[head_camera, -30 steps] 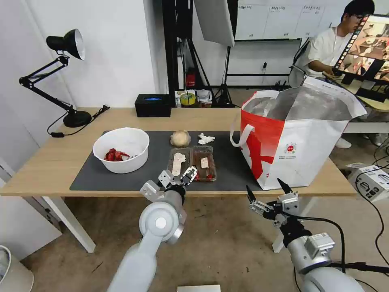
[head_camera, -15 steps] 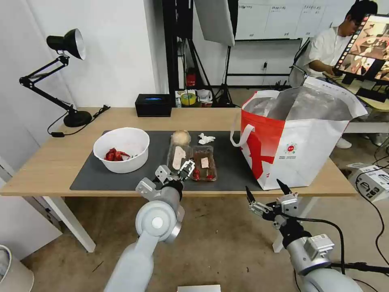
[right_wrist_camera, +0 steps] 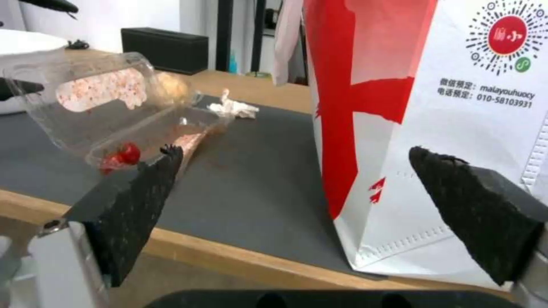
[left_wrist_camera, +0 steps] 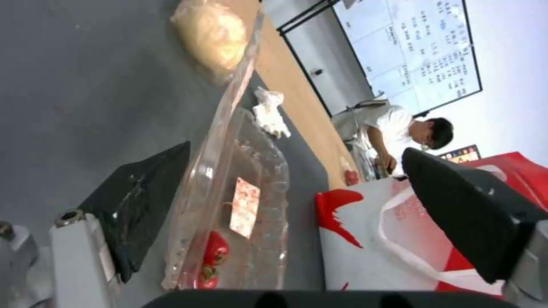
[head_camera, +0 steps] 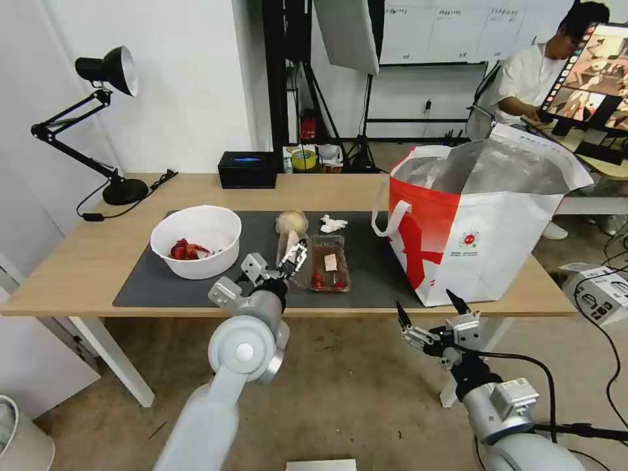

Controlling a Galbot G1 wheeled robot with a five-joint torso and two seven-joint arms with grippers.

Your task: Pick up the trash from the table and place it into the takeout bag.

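Note:
On the dark mat [head_camera: 150,288] of the table [head_camera: 78,261] lie a white bowl [head_camera: 196,242] with red scraps, a beige ball [head_camera: 291,221], a tissue wad [head_camera: 332,224] and a clear clamshell tray [head_camera: 329,261]. The tray's lid [left_wrist_camera: 220,128] stands tilted up on edge. My left gripper [head_camera: 278,261] is open at the tray's near end. One fingertip [left_wrist_camera: 143,201] rests against the outside of the raised lid. The takeout bag [head_camera: 484,229] stands open at the right. My right gripper [head_camera: 425,304] hangs open in front of the table's front edge, near the bag [right_wrist_camera: 457,107].
A black box [head_camera: 246,170] sits at the table's far edge and a black desk lamp [head_camera: 104,72] at its far left corner. A person sits at a desk behind the bag. A white bin [head_camera: 19,438] stands on the floor at lower left.
My left gripper has moved up. The tray's lid, which lay flat open on the mat, has tipped up on edge. The right arm has hardly moved.

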